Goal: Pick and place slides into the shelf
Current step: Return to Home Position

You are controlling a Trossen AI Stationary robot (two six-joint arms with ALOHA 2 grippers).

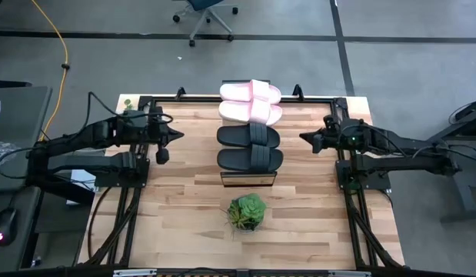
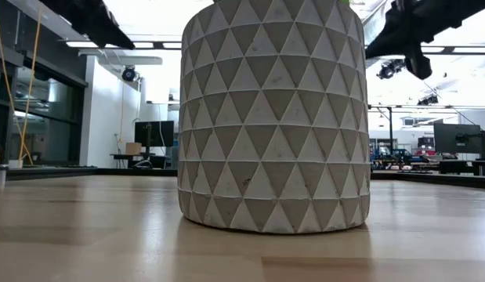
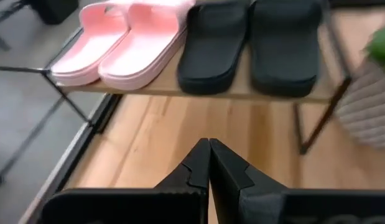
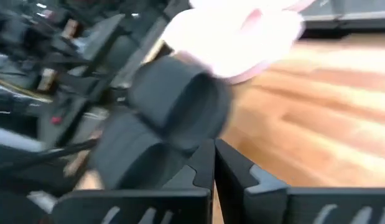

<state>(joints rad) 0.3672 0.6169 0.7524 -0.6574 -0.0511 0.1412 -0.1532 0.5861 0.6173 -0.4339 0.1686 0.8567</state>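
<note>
Two pale pink slides (image 1: pixel 251 93), two black slides (image 1: pixel 248 137), green plant (image 1: pixel 246 211) (grey triangle-patterned pot (image 2: pixel 273 117))

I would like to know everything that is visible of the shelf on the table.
The shelf is a long, narrow rack: a flat top plank of light wood on thin dark legs. It stands level on the table, running from the far edge towards the plant. Side by side on it lie two pink slides and two black slides, covering nearly all the plank.
</note>
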